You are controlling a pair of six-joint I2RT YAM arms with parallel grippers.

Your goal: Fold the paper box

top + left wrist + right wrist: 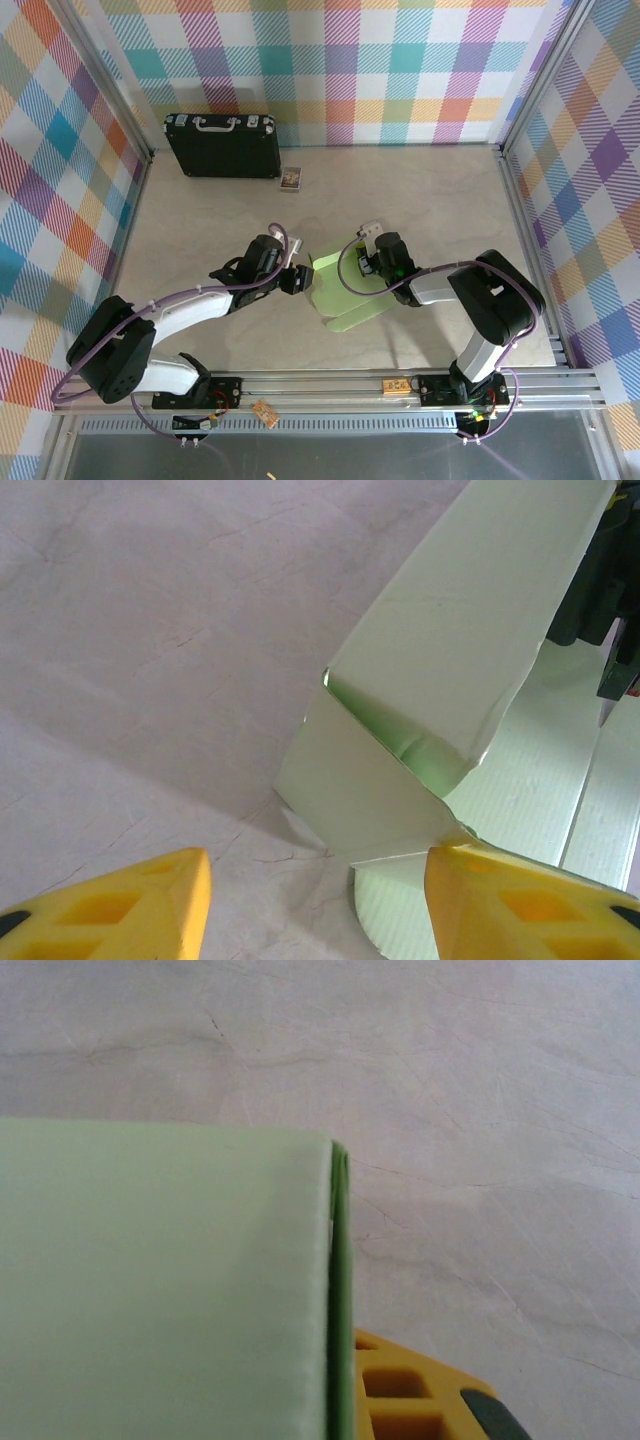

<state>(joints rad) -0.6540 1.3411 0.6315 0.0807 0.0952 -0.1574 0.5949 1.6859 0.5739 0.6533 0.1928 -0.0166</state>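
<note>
The paper box (345,292) is pale green card, partly folded, lying mid-table between my two arms. In the left wrist view a panel of the paper box (460,630) stands raised over a flat flap with a rounded tab. My left gripper (295,280) is at the box's left side. It is open (320,910), table and the rounded tab between its yellow fingers (150,910), and the right-hand finger touches the flap's edge. My right gripper (366,262) is at the box's far right corner, shut on a raised card edge (340,1360). One yellow finger (420,1400) shows beside the card (160,1280); the other is hidden behind it.
A black case with a silver handle (222,145) stands at the back left by the checked wall. A tiny picture card (291,179) lies just right of it. Metal frame posts line both sides, and a rail (330,385) runs along the near edge.
</note>
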